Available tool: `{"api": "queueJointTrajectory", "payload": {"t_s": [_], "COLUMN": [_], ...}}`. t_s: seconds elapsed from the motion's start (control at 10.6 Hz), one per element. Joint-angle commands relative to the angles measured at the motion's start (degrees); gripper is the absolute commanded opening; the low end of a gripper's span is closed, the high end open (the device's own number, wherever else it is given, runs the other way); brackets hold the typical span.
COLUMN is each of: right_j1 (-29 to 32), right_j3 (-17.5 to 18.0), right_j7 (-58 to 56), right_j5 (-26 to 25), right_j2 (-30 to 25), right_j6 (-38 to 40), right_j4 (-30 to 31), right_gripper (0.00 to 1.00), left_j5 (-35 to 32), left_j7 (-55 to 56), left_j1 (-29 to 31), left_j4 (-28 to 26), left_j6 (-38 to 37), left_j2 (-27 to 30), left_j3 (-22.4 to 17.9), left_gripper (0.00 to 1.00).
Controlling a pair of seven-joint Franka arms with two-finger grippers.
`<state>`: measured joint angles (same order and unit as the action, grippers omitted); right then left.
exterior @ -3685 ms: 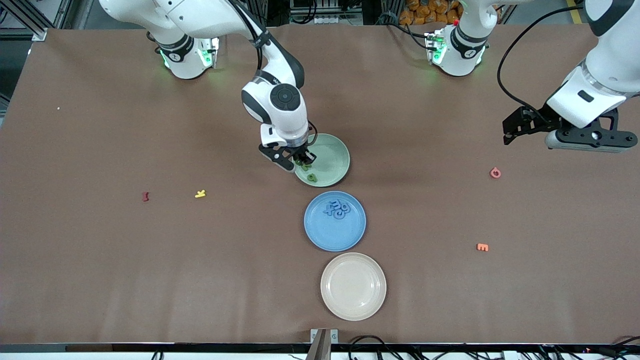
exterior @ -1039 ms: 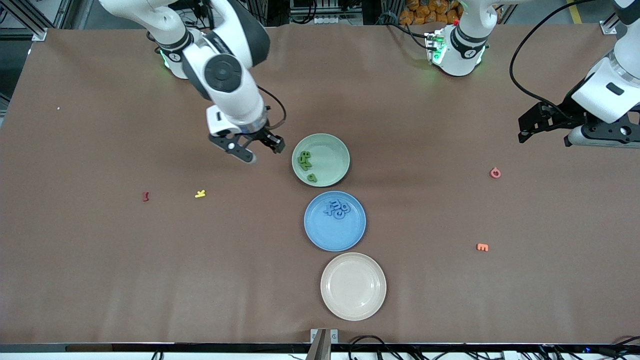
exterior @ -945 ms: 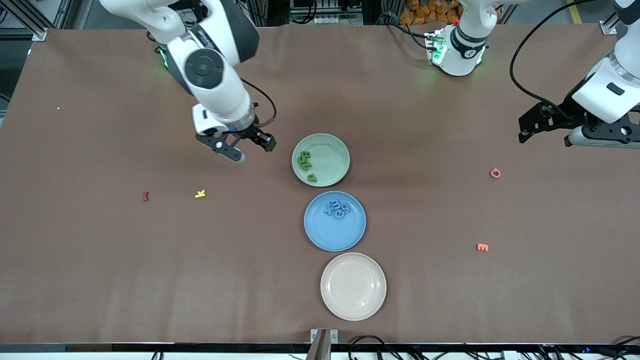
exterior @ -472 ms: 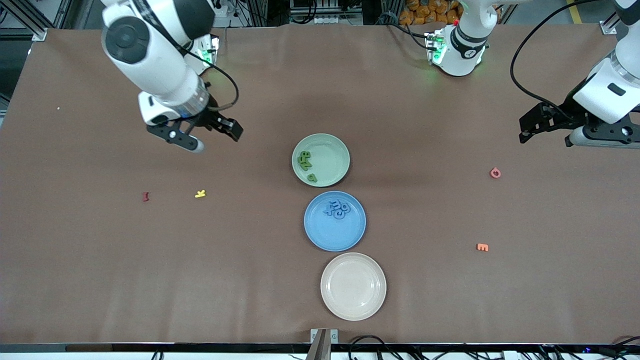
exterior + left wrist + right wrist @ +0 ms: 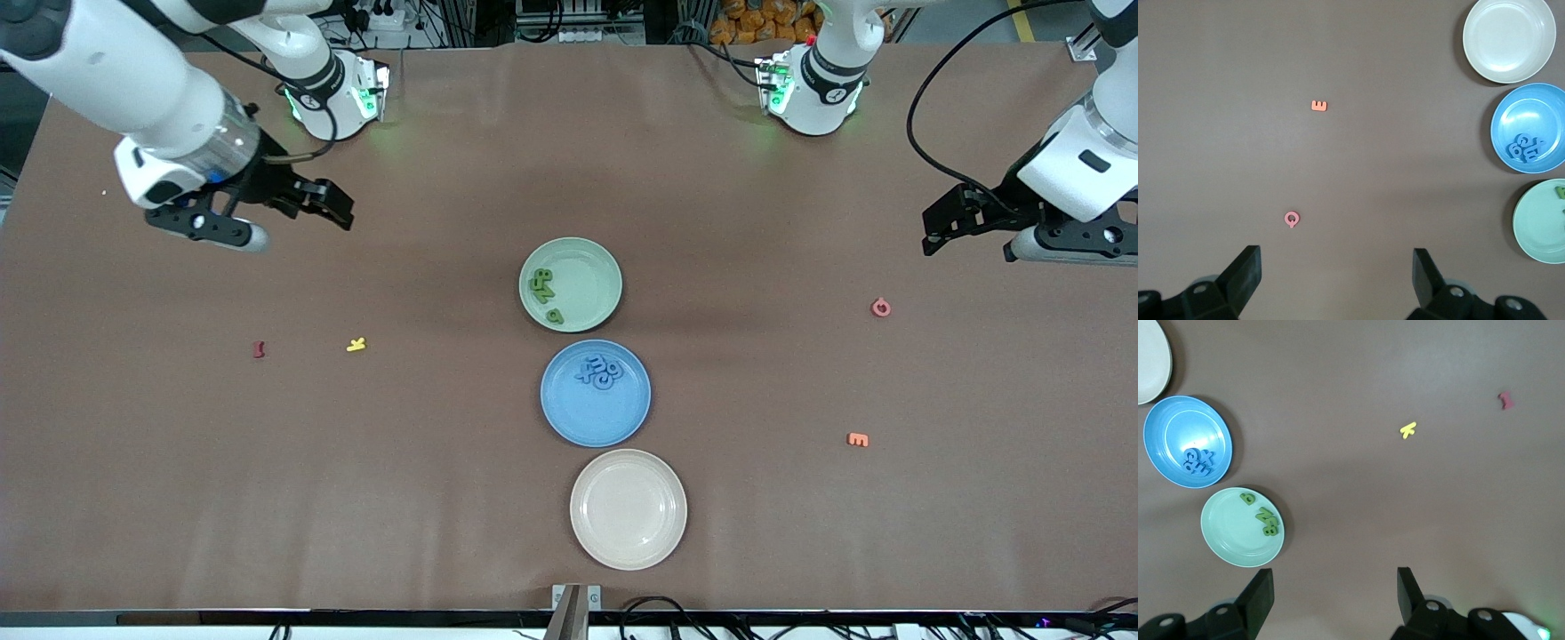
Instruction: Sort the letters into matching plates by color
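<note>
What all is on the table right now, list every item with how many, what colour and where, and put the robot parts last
green plate: one, pale green, mid-table, farthest of the three plates from the front camera
blue plate: one, medium blue, between the other two plates
beige plate: one, cream, nearest the front camera, nothing in it
green letters: a cluster plus one apart, in the green plate
blue letters: a piled cluster, in the blue plate
yellow letter: one, on the table toward the right arm's end
dark red letter: one, beside the yellow one
pink letter: one, toward the left arm's end
orange letter: one, nearer the front camera than the pink one
right claw: open, over bare table
left claw: open, waiting above the pink letter's area
</note>
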<state>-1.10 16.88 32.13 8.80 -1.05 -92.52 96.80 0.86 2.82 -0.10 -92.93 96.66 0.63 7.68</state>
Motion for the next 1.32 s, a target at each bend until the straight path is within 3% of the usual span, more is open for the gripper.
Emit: {"api": "queueJointTrajectory", "payload": {"t_s": [0.0,0.19,0.66,0.94,1.23], "right_j1": [0.75,0.84,0.23,-3.19,-3.38], "right_j3": [-3.34,-5.10,-10.10,-14.67,-14.69], "right_j7": [-11.44,-18.46,-27.46,-30.36,-30.28], "right_j5": [0.17,-5.59,-10.10,-10.38,-10.20], "right_j2": [-1.32,-2.19,-2.02,-1.50,-1.32], "right_j6": [3.82,5.50,7.35,7.26,7.00], "right_j4": [-2.57,-4.24,-6.71,-6.71,-6.62], "right_gripper": [0.83,0.84,0.84,0.84,0.86], "left_j5": [0.72,0.72,0.72,0.72,0.72], "left_j7": [-1.23,-1.23,-1.24,-1.23,-1.23], "left_j1": [0.19,0.19,0.28,0.36,0.36], "left_j4": [1.17,1.17,1.17,1.17,1.17], "left_j6": [-0.86,-0.86,-0.86,-0.86,-0.77], "left_j2": [-0.54,-0.80,-0.89,-0.89,-1.06], "left_j3": [0.06,0.06,0.06,0.06,0.06], "left_gripper": [1.00,1.00,1.00,1.00,1.00]}}
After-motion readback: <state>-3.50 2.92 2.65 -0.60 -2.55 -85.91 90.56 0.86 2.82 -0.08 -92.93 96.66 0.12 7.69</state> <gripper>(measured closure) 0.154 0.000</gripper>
